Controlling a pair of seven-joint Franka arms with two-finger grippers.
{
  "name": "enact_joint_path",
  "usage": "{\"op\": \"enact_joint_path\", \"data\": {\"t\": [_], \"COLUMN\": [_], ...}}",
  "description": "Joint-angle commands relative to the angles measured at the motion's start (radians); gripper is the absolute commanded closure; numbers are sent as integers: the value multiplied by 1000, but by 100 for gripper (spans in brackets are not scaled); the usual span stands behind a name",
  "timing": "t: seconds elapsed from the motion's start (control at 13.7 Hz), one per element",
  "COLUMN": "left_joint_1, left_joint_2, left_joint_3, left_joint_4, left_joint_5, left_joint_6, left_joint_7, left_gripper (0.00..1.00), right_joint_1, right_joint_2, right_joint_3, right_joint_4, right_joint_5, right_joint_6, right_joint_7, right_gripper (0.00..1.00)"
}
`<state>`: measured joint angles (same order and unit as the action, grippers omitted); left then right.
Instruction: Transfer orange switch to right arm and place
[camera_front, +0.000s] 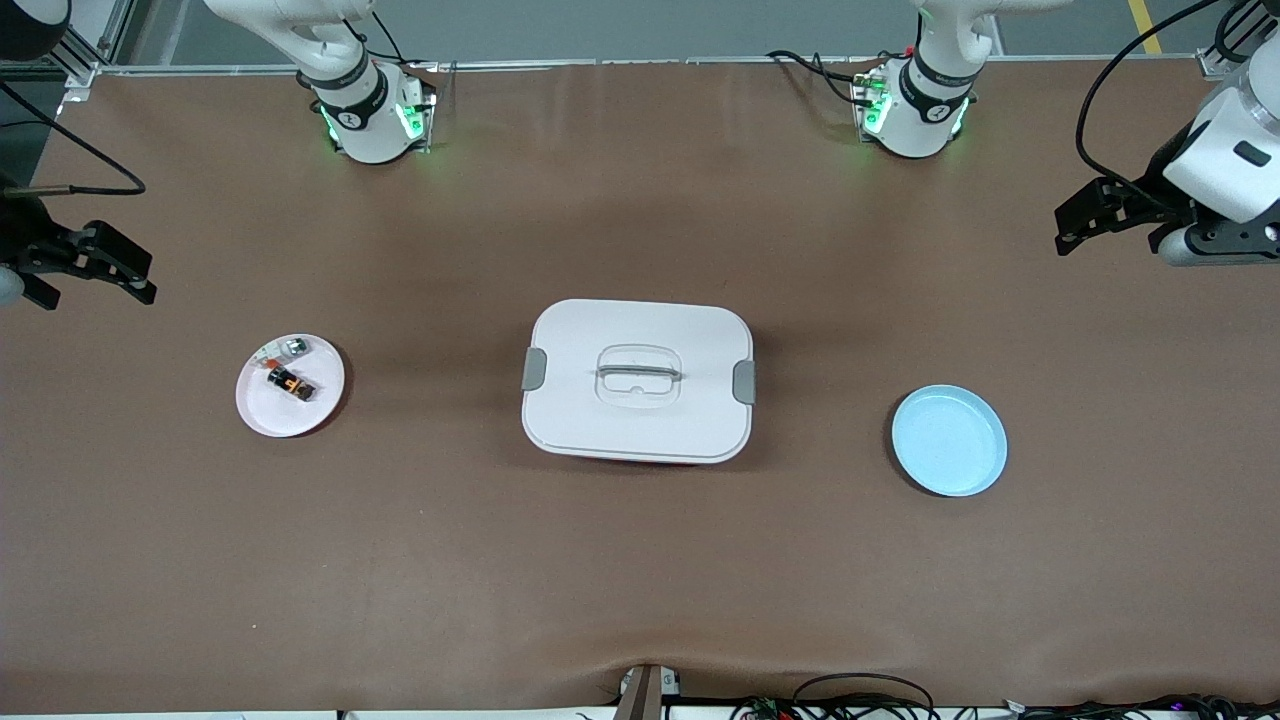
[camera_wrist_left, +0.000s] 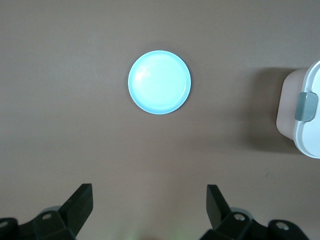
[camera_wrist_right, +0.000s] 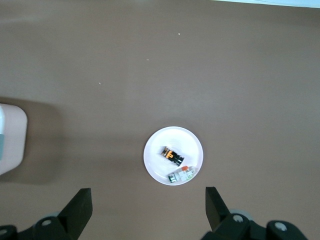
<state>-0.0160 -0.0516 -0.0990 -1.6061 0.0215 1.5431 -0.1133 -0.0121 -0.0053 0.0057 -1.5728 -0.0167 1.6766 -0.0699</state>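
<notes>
The orange switch (camera_front: 291, 382), a tiny black block with an orange piece, lies on a pink plate (camera_front: 265, 410) toward the right arm's end of the table. It also shows in the right wrist view (camera_wrist_right: 172, 155) on that plate (camera_wrist_right: 185, 142). My right gripper (camera_front: 145, 280) hangs open and empty over the bare table at that end, apart from the plate; its jaws stand wide in the right wrist view (camera_wrist_right: 146, 200). My left gripper (camera_front: 1065, 230) hangs open and empty over the left arm's end, also seen in the left wrist view (camera_wrist_left: 148, 200).
A silvery-clear small item (camera_front: 290, 349) with a red-orange bit shares the pink plate. A white lidded box (camera_front: 638, 380) with grey clasps sits mid-table. A blue plate (camera_front: 948, 440) with nothing on it lies toward the left arm's end and shows in the left wrist view (camera_wrist_left: 159, 82).
</notes>
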Motion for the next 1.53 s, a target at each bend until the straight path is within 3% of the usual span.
{"op": "enact_joint_path", "data": {"t": [0.0,1.46], "left_joint_1": [11,5], "left_joint_2": [-21,-10], "left_joint_3": [-7,-8], "left_joint_4": [-2,55], "left_joint_5": [-5,-17], "left_joint_6": [-6,-8], "left_joint_7": [21,20], "left_gripper": [0,0], "right_joint_1": [-25,-23], "right_joint_2": [10,13], "right_joint_3": [5,5], "right_joint_4": [51,83], "right_joint_5": [38,34], "right_joint_6": [-43,-156], "right_joint_7": [9,9], "right_gripper": [0,0]}}
